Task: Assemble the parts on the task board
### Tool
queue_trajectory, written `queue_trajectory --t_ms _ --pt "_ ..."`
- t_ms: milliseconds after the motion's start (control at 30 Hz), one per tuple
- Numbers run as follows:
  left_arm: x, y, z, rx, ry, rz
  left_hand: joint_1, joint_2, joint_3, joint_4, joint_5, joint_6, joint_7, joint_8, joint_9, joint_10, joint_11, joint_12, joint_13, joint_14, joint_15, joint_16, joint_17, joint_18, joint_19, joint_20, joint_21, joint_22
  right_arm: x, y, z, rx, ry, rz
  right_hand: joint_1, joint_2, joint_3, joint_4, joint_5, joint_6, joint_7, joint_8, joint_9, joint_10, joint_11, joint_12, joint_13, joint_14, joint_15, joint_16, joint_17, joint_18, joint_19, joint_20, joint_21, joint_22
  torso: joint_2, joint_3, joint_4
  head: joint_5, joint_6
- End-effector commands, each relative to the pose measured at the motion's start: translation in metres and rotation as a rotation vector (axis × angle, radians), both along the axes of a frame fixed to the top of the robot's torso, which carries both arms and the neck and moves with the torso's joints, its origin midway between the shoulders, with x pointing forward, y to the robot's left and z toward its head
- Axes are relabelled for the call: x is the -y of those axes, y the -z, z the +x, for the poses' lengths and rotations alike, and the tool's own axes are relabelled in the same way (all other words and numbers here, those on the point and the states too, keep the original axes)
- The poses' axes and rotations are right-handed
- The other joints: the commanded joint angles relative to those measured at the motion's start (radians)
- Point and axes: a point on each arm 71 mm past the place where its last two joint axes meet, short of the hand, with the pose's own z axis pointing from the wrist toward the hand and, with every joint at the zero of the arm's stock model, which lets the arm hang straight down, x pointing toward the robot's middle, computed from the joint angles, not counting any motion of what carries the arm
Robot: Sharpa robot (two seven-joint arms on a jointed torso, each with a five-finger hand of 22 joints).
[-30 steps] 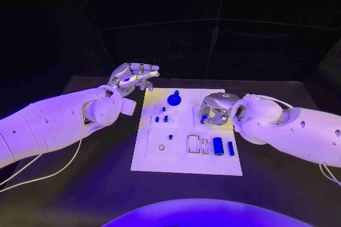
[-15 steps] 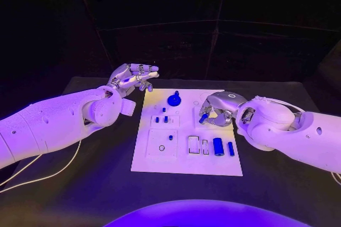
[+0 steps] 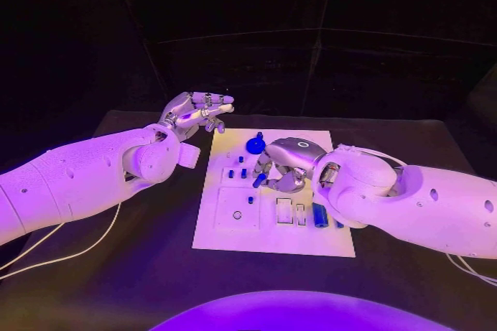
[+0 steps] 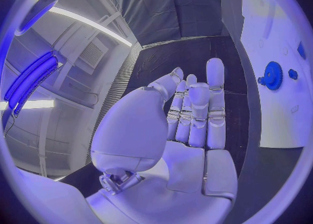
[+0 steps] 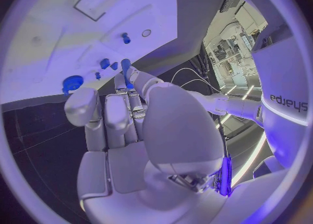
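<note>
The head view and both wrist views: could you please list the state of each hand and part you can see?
left hand: raised beyond the board's far left corner, holds nothing, fingers apart.
right hand: over the board's middle, pinches a small blue peg.
blue gear: sits on the task board.
blue cylinder: lies flat on the board.

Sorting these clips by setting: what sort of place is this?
Likely a robotics lab test bench: a black table with dark curtains behind, a white task board carrying small blue parts, ceiling strip lights.

Matt white task board [image 3: 271, 234], glossy blue parts [image 3: 255, 143] — matt black table [image 3: 124, 273]
</note>
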Motion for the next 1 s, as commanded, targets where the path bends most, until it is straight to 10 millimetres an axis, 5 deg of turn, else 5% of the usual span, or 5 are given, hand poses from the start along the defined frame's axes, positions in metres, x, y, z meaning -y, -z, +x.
queue_trajectory --t_ms 33,333,1000 --pt "0.003 -0.001 0.000 0.003 0.012 -0.011 0.004 0.004 0.000 -0.003 0.003 -0.001 0.004 0.007 -0.001 -0.005 -0.001 0.006 0.001 -0.008 -0.001 -0.004 -0.001 0.014 -0.005 -0.002 -0.007 -0.001 -0.015 0.002 -0.005 -0.015 -0.071 0.020 -0.002 0.001 0.007 -0.002 0.004 0.004 0.001 0.007 0.000 0.004 0.000 -0.004 0.000 0.023 -0.006 0.002 -0.002 0.003 0.006 -0.003 0.001 -0.001 0.001 0.0000 0.0006 0.005 -0.002" --pt "0.005 -0.001 0.000 0.003 0.017 -0.013 0.004 0.004 0.000 -0.003 0.003 -0.001 0.004 0.007 -0.001 -0.005 -0.001 0.006 0.001 -0.008 -0.001 -0.004 -0.001 0.014 -0.005 -0.002 -0.007 -0.001 -0.042 0.025 -0.015 -0.077 -0.151 -0.025 -0.007 -0.002 0.008 -0.005 0.012 0.002 0.003 0.005 -0.001 0.003 0.001 -0.008 0.000 0.022 -0.005 0.000 -0.006 0.003 0.003 -0.002 -0.001 -0.005 0.001 0.0001 -0.0005 0.016 -0.008" --pt "0.006 -0.001 0.000 0.003 0.019 -0.014 0.004 0.004 0.000 -0.003 0.003 -0.001 0.004 0.007 -0.001 -0.005 -0.001 0.006 0.001 -0.008 -0.001 -0.004 -0.001 0.014 -0.005 -0.002 -0.007 -0.001 -0.046 0.048 -0.013 -0.087 -0.158 -0.143 -0.013 -0.003 0.006 -0.004 0.014 0.002 0.003 0.005 -0.001 0.003 0.002 -0.010 0.000 0.022 -0.004 0.000 -0.006 0.003 0.003 -0.001 0.000 -0.004 0.001 0.0008 -0.0011 0.025 -0.013"
